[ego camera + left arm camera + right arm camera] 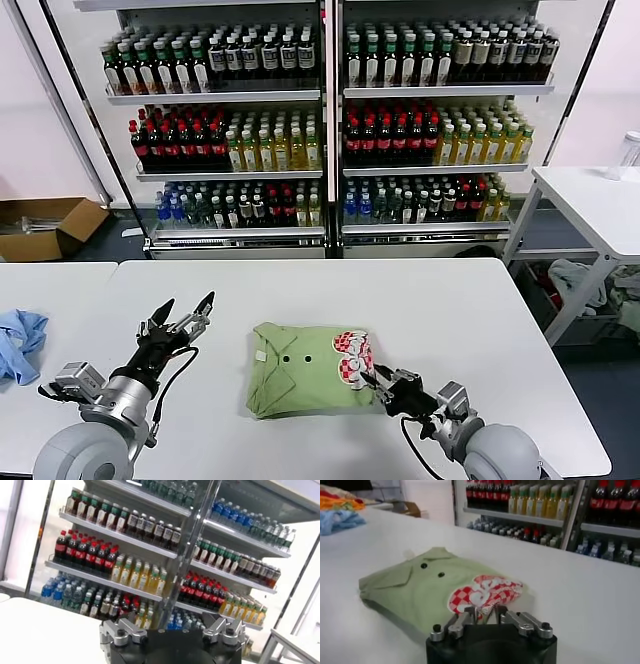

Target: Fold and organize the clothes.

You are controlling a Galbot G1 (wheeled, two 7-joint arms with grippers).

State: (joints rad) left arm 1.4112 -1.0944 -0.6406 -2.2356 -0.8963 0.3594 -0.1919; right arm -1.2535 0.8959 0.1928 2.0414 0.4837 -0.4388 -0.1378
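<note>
The light green polo shirt (300, 370) lies folded into a compact rectangle on the white table (450, 320), collar and dark buttons up, with the red-and-white logo (351, 357) at its right end. My right gripper (378, 380) sits low at that logo edge. In the right wrist view its fingers (485, 611) stand narrowly open, with the shirt's (415, 587) logo edge between them. My left gripper (188, 302) hovers left of the shirt, raised off the table and pointing forward, fingers spread wide and empty.
A light blue cloth (20, 340) lies at the table's far left edge, also seen as the blue cloth (340, 520). Drink shelves (320, 120) stand behind the table. A cardboard box (45, 225) is on the floor at left, and a second white table (590, 200) stands at right.
</note>
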